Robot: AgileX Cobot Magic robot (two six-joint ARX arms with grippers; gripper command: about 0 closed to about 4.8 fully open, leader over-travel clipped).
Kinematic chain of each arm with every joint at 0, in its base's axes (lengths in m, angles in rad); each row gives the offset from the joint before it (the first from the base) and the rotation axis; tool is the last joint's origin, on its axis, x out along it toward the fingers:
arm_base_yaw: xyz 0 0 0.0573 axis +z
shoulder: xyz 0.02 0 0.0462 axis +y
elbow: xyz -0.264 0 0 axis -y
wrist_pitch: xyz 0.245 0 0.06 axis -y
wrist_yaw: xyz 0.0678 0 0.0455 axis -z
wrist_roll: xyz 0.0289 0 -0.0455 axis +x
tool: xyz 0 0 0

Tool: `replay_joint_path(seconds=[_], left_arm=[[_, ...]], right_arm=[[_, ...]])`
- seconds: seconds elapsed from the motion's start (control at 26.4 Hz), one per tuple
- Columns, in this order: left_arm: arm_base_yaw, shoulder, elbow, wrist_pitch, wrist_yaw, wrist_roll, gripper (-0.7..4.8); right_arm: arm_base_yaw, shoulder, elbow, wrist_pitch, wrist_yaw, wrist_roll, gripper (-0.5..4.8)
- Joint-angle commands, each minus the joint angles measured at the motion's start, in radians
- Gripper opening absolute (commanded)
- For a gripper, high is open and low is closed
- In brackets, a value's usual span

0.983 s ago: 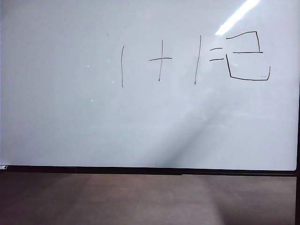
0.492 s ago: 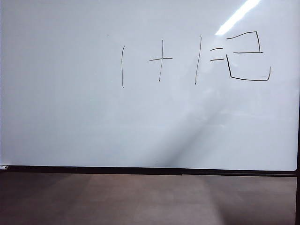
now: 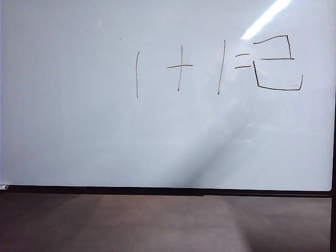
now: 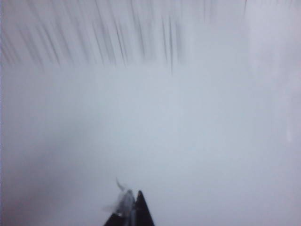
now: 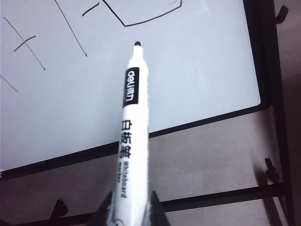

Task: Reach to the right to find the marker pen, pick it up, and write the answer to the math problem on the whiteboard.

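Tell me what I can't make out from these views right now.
- Left gripper: left wrist view is motion-blurred; whether its fingers are open or shut is unreadable, and it is absent from the exterior view.
- Right gripper: cut off by the frame edge; only the fingertips around the marker pen show.

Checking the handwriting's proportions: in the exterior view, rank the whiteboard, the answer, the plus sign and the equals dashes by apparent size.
1. the whiteboard, filling most of the view
2. the answer, a boxy two
3. the plus sign
4. the equals dashes

All are drawn on the board's surface, so nearness distorts little.
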Motion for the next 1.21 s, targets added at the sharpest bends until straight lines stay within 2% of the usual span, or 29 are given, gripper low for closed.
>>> replay_joint_path(seconds=[0.04,0.11,0.26,0.53,0.76,1.02,1.21], left_arm=[[0.000,-0.109,-0.267,0.307,0.060,-0.111,-0.04],[0.000,-0.194,-0.409,0.405,0.122,-0.169,-0.05],[0.001,-0.306,-0.555,0.466,0.128,-0.252,-0.05],[0.001,-0.413,-0.655,0.337,0.121,-0.240,-0.04],[0.001,-0.488,-0.721,0.299,0.125,-0.249,-0.04],[0.001,-0.488,-0.724,0.167,0.121,-0.242,-0.04],[0.001,-0.488,-0.724,0.144,0.121,-0.241,-0.05]], right_arm=[[0.001,-0.001,0.006,0.016,0.000,-0.003,-0.01],[0.001,-0.001,0.006,0.016,0.000,-0.003,-0.01],[0.002,-0.001,0.006,0.016,0.000,-0.003,-0.01],[0.002,-0.001,0.006,0.016,0.000,-0.002,-0.01],[0.001,-0.001,0.006,0.016,0.000,-0.003,-0.01],[0.001,-0.001,0.006,0.016,0.000,-0.003,-0.01],[0.001,-0.001,0.006,0.016,0.000,-0.003,-0.01]])
